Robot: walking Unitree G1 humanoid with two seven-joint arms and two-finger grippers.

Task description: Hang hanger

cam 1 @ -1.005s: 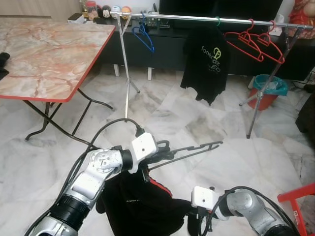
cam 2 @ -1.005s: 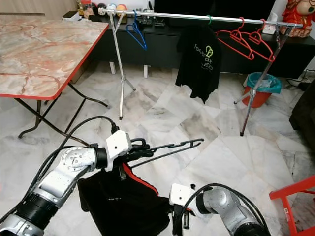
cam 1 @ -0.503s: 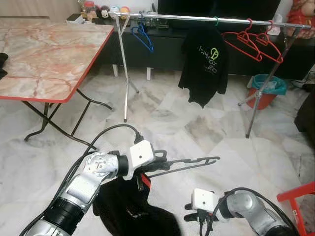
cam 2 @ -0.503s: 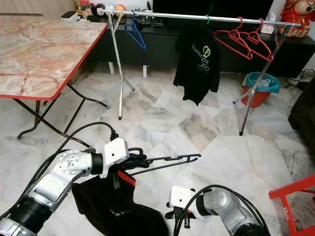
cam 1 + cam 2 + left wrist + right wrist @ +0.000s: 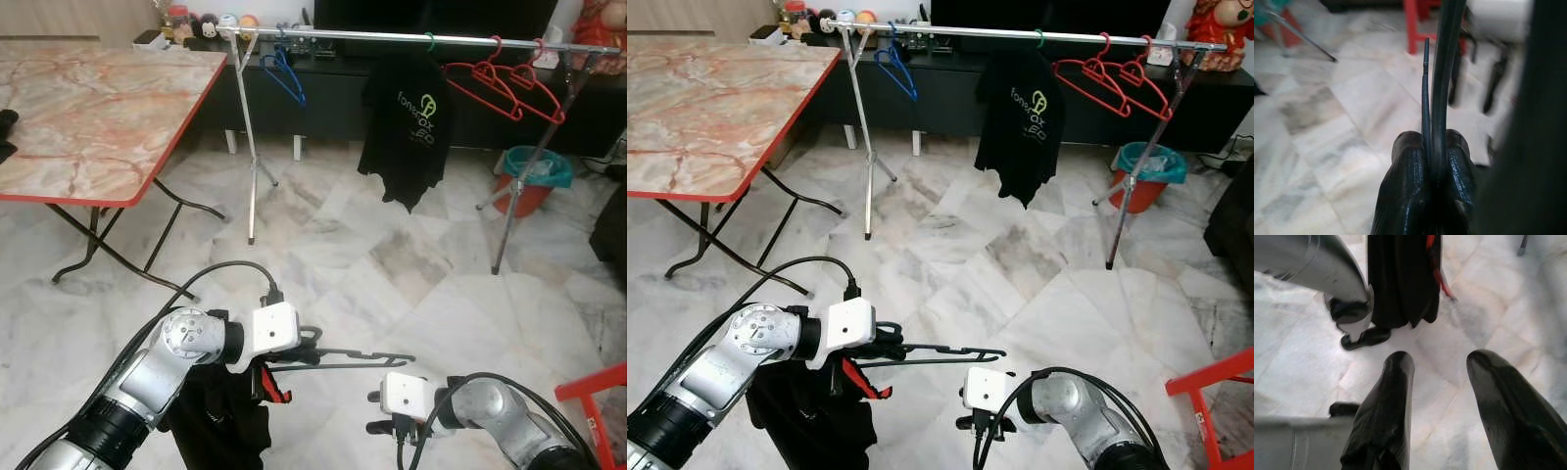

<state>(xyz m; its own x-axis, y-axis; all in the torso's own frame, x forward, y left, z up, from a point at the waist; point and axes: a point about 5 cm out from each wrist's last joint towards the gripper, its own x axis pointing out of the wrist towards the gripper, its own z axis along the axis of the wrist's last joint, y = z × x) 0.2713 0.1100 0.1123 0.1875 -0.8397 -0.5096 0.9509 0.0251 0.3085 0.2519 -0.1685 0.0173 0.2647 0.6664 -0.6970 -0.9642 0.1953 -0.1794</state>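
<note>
Silver jointed arms, white wrist boxes, black cables, black-fingered left tool (image 5: pixel 306 345).

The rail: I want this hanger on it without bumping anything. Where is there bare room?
The rail is bare between the blue hanger and the black T-shirt. Its right end is crowded by two red hangers. The left gripper holds the black hanger low over the floor.

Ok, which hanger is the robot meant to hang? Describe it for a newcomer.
Start at the steel rail across the back, then drop to the floor in front. There the left gripper pinches a black hanger carrying a black shirt; the rail's hangers are blue, green and red.
</note>
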